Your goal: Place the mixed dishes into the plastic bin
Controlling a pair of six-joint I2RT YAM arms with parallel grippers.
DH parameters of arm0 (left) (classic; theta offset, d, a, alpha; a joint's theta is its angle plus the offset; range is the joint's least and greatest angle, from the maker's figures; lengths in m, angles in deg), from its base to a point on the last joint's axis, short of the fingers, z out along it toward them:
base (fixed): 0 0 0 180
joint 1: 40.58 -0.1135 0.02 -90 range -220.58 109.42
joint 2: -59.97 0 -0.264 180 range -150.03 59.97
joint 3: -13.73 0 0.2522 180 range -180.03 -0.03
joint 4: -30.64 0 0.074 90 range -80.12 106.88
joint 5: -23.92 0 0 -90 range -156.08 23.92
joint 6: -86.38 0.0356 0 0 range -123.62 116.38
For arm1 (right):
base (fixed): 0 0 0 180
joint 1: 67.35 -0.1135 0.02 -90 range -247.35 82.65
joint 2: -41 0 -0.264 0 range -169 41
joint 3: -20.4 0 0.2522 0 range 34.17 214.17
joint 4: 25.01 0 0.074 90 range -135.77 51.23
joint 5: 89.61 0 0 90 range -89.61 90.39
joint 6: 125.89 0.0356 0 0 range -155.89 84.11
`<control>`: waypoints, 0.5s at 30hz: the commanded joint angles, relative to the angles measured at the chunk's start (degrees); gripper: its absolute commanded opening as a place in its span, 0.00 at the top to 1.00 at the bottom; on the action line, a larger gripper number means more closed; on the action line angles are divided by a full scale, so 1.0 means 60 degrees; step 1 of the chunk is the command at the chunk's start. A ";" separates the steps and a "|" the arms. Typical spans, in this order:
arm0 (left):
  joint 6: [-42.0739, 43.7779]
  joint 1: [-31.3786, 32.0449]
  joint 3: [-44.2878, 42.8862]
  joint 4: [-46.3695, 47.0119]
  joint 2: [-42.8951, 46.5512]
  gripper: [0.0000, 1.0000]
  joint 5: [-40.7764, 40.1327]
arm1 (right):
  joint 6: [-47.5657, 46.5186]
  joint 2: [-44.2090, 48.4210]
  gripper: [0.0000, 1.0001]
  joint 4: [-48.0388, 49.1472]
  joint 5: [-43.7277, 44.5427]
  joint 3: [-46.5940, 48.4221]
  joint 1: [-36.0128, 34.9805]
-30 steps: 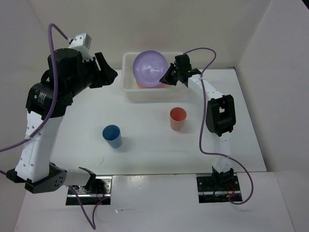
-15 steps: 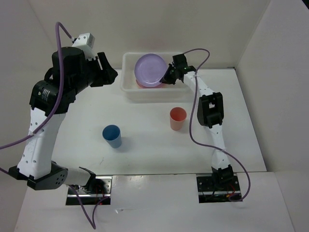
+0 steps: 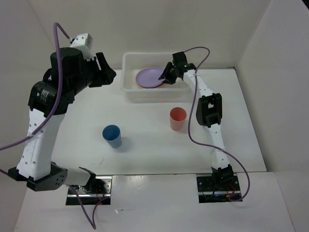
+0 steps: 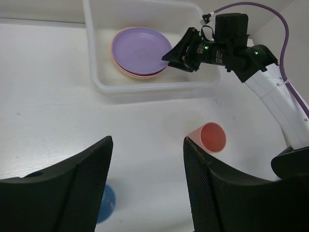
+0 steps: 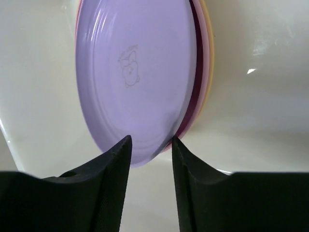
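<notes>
Since the round lilac plastic plate point(image 3: 149, 76) lies flat on the stacked plates point(image 4: 124, 71) inside the white plastic bin point(image 3: 145, 94), the right hand point(image 5: 150, 142), narrowly parted and gripping nothing, should lift straight out without snagging the rim; the left hand point(image 4: 147, 145) hangs wide, empty.

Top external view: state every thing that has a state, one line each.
plastic bin: holds stacked plates
purple plate: lies flat on the other plates, not gripped
coral cup: upright on the table, outside the bin
blue cup: upright on the table, outside the bin
left gripper: open, empty
right gripper: open, at the purple plate's rim
</notes>
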 commanded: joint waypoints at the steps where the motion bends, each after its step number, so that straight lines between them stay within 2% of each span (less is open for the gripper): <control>1: 0.0286 -0.0055 0.0070 0.0175 0.0369 0.32 -0.0185 | -0.0278 0.0006 0.53 -0.0439 0.0143 0.0902 -0.0028; 2: 0.0286 -0.0055 0.0070 0.0087 0.0471 0.32 -0.0185 | -0.0280 0.0006 0.47 -0.0528 0.0143 0.1004 -0.0028; 5: 0.0286 -0.0055 0.0158 -0.0015 0.0472 0.32 -0.0185 | -0.0556 0.0094 0.40 -0.1140 0.0538 0.1764 -0.0203; 7: 0.0286 -0.0055 0.0260 -0.0104 0.0472 0.32 -0.0185 | -0.0806 -0.0022 0.35 -0.1756 0.0918 0.3254 -0.0320; 8: 0.0286 -0.0055 0.0261 -0.0191 0.0472 0.32 -0.0185 | -0.0981 -0.0183 0.35 -0.2789 0.1094 0.4117 -0.0480; 9: 0.0286 -0.0055 0.0391 -0.0192 0.0472 0.32 -0.0185 | -0.1084 -0.0460 0.31 -0.3452 0.1327 0.6765 -0.0569; 10: 0.0286 -0.0055 0.0392 -0.0192 0.0472 0.32 -0.0185 | -0.1085 -0.0449 0.27 -0.3981 0.1489 0.6661 -0.0671; 12: 0.0199 -0.0055 0.0787 -0.0192 0.0720 0.32 -0.0097 | -0.1289 0.0790 0.23 -0.3692 0.1592 0.5331 -0.0788; 13: 0.0198 -0.0055 0.0918 -0.0192 0.0808 0.32 -0.0010 | -0.1392 0.0797 0.20 -0.4055 0.2377 0.5878 -0.0891; 14: 0.0198 -0.0055 0.1195 -0.0192 0.0954 0.32 -0.0009 | -0.1509 0.0579 0.20 -0.5089 0.2703 0.6797 -0.0979; 15: 0.0198 -0.0055 0.1358 -0.0192 0.0955 0.32 -0.0009 | -0.1510 0.1012 0.19 -0.5099 0.2794 0.6356 -0.0980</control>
